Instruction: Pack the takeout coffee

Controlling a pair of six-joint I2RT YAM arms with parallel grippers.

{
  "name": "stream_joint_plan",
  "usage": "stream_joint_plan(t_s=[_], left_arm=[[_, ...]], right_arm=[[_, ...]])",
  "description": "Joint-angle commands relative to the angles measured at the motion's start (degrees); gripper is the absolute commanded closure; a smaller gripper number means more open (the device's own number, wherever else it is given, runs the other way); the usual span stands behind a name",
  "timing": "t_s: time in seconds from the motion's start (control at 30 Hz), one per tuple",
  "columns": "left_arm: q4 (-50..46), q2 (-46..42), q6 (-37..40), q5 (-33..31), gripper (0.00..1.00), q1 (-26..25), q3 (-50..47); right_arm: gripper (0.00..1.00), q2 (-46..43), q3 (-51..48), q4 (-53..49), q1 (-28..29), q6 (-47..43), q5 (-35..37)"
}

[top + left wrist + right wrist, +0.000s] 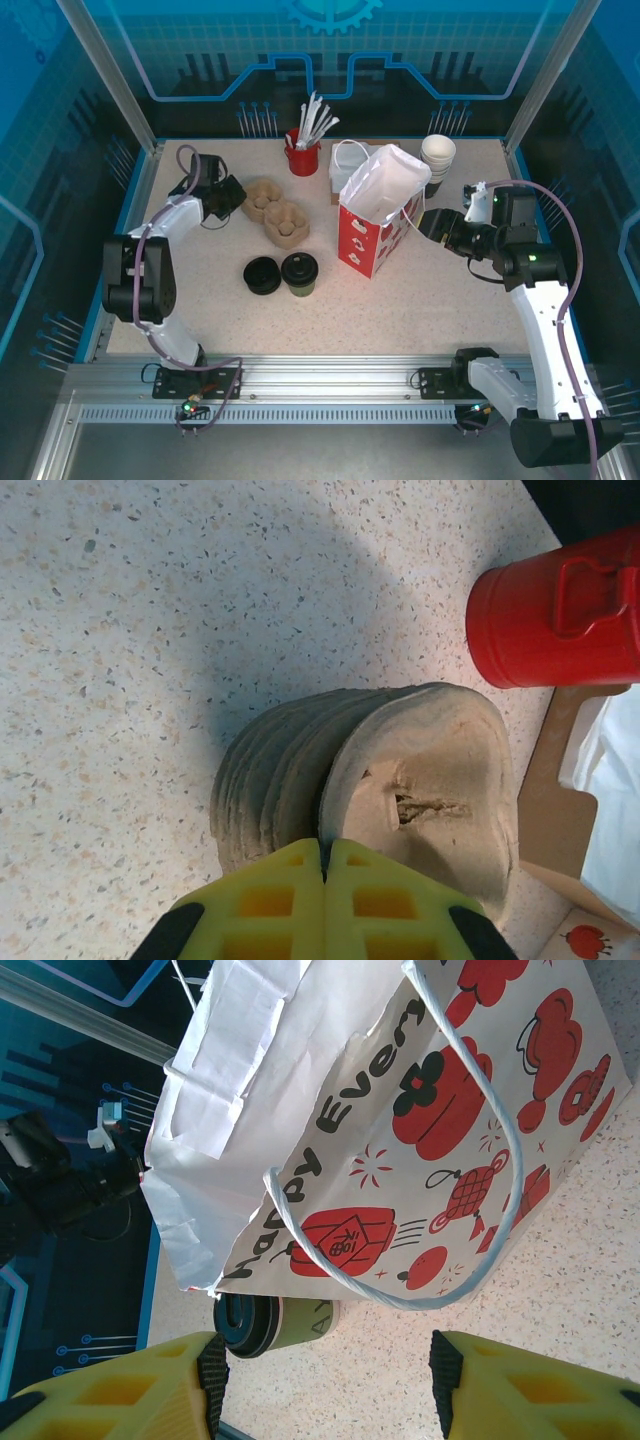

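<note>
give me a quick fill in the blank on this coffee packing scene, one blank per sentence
1. The takeout coffee stands upright on the table with a ___ lid on top.
2. The left gripper has its jaws ___ at the rim of the pulp carrier stack.
3. The right gripper faces the paper bag with its jaws ___.
4. The straws stand in a ___ can.

Missing words: black; shut; open; red

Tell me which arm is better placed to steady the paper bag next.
Right, likely: the right fingers stand open facing the paper bag; the left fingers are shut at the pulp carriers' rim.
</note>
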Motion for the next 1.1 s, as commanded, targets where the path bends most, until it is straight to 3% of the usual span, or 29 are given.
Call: stream_joint_plan(t_s=[0.0,0.4,0.67,1.07], left_arm=[[9.5,-1.9,-3.2,6.1,1.0,1.1,-2.9],[27.7,-2.4,-12.0,14.1,1.0,3.5,-9.5],[31.4,-2.8,-14.0,16.0,1.0,3.7,-9.9],[28.9,-4.7,-13.3,17.6,1.0,3.8,-7.1]], right_arm=[[0.41,0.1,1.1,-0.1,-1.0,0.4,-1.0],[0.41,0.8,2.3,-0.1,-0.8,0.9,-0.7],[0.41,1.4,3.3,-0.3,-0.5,0.8,-0.3],[0.41,1.7,3.9,-0.4,-0.3,0.5,0.1]])
